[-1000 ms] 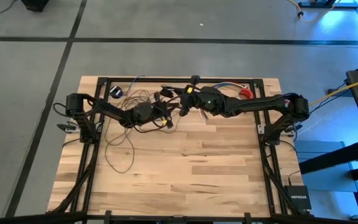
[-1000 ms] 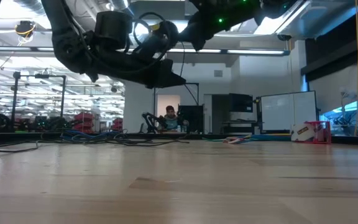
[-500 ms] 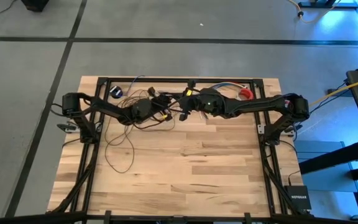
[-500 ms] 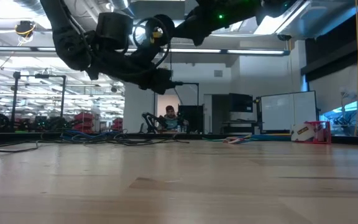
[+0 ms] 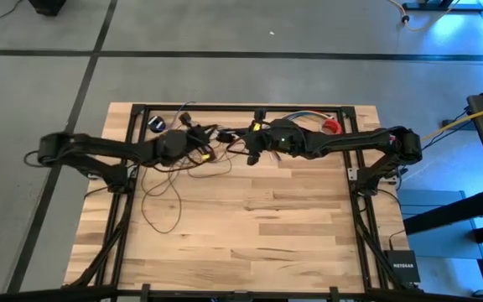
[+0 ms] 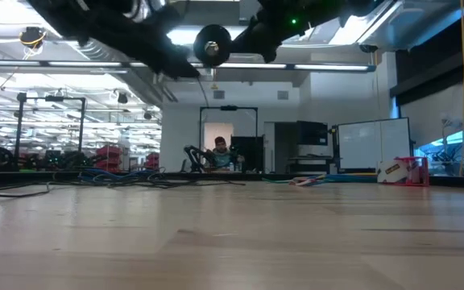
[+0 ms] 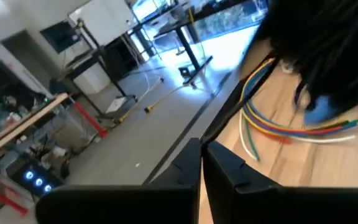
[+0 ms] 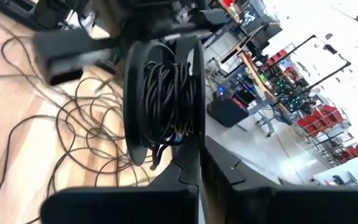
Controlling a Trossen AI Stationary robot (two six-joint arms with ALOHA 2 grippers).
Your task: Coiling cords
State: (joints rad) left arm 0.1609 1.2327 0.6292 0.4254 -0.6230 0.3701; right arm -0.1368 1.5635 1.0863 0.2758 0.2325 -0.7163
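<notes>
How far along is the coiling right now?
Partly done. Some cord is already wound on the black spool that the right gripper holds above the table. The left gripper is beside it. Still to wind: the loose loops of cord spread over the left of the table.

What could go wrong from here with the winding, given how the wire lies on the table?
1. Much of the cord lies in loose overlapping loops on the table; pulling it in could tighten them into a knot.
2. The right gripper pinches only the rim of the spool, so a tug might twist it loose.
3. The loose cord is close to the multicoloured wires, which could snag.
</notes>
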